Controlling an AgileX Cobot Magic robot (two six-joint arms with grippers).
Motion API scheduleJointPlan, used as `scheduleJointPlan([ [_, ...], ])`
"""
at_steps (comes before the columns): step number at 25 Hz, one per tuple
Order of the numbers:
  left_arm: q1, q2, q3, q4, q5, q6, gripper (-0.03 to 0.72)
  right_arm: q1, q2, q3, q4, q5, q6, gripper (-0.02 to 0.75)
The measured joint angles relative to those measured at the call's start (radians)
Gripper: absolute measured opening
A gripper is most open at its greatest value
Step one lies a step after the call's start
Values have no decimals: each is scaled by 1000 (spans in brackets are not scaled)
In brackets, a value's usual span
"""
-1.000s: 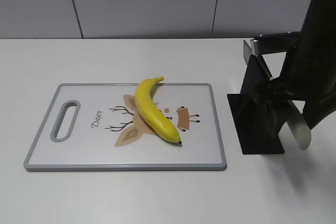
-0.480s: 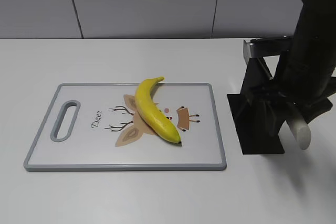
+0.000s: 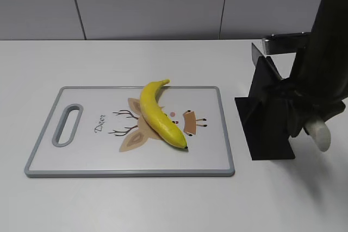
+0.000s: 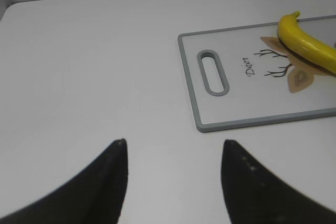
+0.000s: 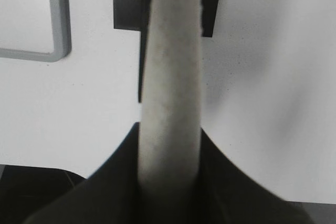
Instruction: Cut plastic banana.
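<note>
The yellow plastic banana (image 3: 157,115) lies slantwise on the white, grey-rimmed cutting board (image 3: 81,153), stem end at the far edge and dark tip toward the front. It also shows in the left wrist view (image 4: 307,45). My right gripper (image 5: 169,129) is shut on a whitish knife handle (image 5: 170,66) that sticks out of the black knife stand (image 3: 266,118). In the exterior view the handle's end (image 3: 319,134) shows below my dark right arm. My left gripper (image 4: 173,142) is open and empty over bare table, left of the board (image 4: 236,125).
The knife stand sits on the white table just right of the board, with a grey metal piece (image 3: 280,43) at its top. The board's corner (image 5: 60,24) shows in the right wrist view. A grey wall runs behind the table.
My right arm has shifted a little to the right and stands more upright, and the handle's end has moved right with it. The banana and board have not moved.
</note>
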Motion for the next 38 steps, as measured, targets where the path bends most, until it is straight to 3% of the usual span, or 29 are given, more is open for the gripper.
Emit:
scheduleJointPlan([
  [11,0,0,0,0,0,0,553,1,-173,-2,-40,15,-11,181],
  [18,0,0,-1,1,-10,0,553,2,-236,-97,-67,20,-101,180],
  [21,0,9,-13,1,-16,0,553,2,-237,-141,-59,20,-206,180],
  [26,0,125,-49,-6,-102,31,553,2,-237,-172,-10,5,-540,180],
  [31,0,327,-78,-80,-229,158,553,2,-227,-175,112,-36,-816,180],
  [38,0,666,-215,-233,-285,510,553,2,-139,-176,142,-69,-1050,180],
])
